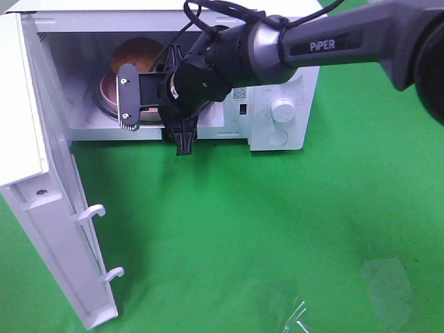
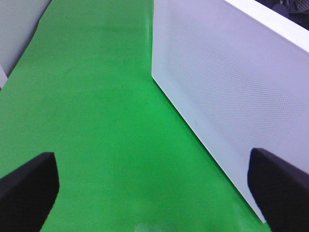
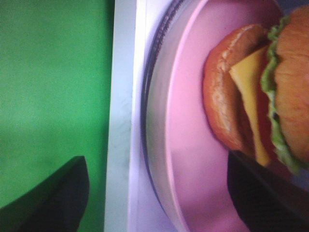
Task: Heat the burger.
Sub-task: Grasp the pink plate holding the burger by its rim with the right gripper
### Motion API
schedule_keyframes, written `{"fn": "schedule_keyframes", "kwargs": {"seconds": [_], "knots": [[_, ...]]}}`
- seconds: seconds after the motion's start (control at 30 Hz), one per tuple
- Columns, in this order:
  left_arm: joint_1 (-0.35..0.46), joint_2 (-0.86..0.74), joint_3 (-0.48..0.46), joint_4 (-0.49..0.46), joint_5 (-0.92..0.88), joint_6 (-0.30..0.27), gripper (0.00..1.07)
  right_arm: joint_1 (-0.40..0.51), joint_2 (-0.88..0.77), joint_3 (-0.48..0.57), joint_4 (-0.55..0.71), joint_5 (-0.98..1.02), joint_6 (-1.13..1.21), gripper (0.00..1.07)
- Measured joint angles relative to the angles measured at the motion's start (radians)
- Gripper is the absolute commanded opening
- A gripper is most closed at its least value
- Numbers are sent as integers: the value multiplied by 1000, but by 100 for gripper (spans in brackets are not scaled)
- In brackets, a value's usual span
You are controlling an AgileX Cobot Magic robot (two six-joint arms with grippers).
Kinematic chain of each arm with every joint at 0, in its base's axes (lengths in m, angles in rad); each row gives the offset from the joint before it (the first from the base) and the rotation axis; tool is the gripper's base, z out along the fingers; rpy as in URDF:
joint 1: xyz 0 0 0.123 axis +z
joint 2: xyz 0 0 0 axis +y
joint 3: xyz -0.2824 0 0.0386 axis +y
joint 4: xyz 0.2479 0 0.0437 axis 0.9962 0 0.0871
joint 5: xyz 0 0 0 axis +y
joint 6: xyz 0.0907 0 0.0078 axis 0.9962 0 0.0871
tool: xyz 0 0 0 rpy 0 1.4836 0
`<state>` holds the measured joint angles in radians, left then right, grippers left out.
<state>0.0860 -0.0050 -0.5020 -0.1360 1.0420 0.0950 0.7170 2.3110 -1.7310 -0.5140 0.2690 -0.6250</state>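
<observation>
The burger [image 1: 139, 52] has a golden-brown bun, lettuce and cheese. It sits on a round pink plate [image 1: 106, 89] on the glass turntable inside the open white microwave [image 1: 277, 132]. The right wrist view shows the burger [image 3: 256, 96] and the plate [image 3: 193, 145] close up. My right gripper [image 1: 166, 97] is at the microwave's opening, turned on its side and open. In the right wrist view, the right gripper [image 3: 159, 203] holds nothing and its fingers stand wide apart before the plate's rim. My left gripper [image 2: 154, 193] is open and empty over the green mat, beside a white panel [image 2: 227, 82].
The microwave door [image 1: 41, 208] stands swung open at the left, with two latch hooks on its edge. The control knob [image 1: 282, 108] is on the microwave's right panel. Clear plastic wrap [image 1: 305, 312] lies on the green mat at the front right.
</observation>
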Motion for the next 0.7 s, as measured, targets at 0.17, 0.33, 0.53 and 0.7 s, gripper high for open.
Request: {"fn": "schedule_keyframes", "kwargs": {"seconds": [0.17, 0.33, 0.53, 0.7], "knots": [[0, 0, 0, 0, 0, 0, 99, -6, 62, -63, 75, 28, -85, 76], [0, 0, 0, 0, 0, 0, 99, -21, 102, -96, 126, 48, -146, 76], [0, 0, 0, 0, 0, 0, 99, -32, 111, -99, 141, 51, -158, 76], [0, 0, 0, 0, 0, 0, 99, -36, 111, -102, 156, 47, -161, 58]]}}
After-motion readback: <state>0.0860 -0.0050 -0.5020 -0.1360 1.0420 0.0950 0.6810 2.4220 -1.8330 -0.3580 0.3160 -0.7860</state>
